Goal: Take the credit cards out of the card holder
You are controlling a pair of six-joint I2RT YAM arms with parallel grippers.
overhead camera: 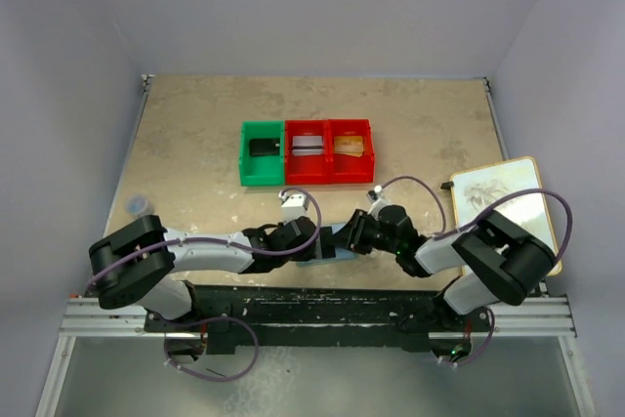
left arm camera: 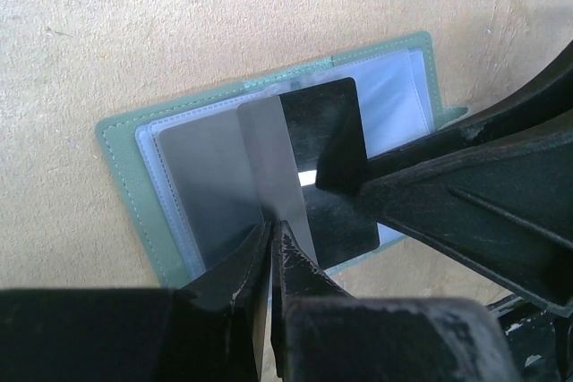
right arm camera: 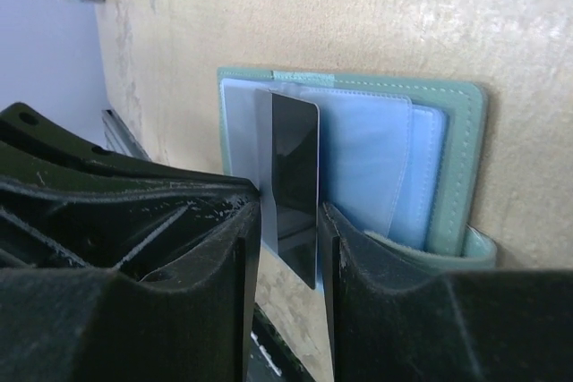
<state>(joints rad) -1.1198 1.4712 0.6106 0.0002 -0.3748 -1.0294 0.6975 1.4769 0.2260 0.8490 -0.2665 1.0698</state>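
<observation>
The light blue card holder (left arm camera: 134,167) lies open on the table, its clear sleeves up. It also shows in the right wrist view (right arm camera: 457,158) and between the two grippers in the top view (overhead camera: 324,254). My left gripper (left arm camera: 271,232) is shut on the near edge of a grey card (left arm camera: 269,167) that sticks up out of the sleeves. A black card (left arm camera: 327,131) lies next to it over the holder. My right gripper (right arm camera: 286,221) is open, with its jaws on either side of the black card (right arm camera: 295,167). One of its fingers (left arm camera: 430,194) rests on that card.
A green bin (overhead camera: 262,155) with a black card and a red two-part bin (overhead camera: 328,179) with a pale card and an orange card stand behind the grippers. A framed board (overhead camera: 508,204) lies at the right. A small grey object (overhead camera: 138,205) sits at the left.
</observation>
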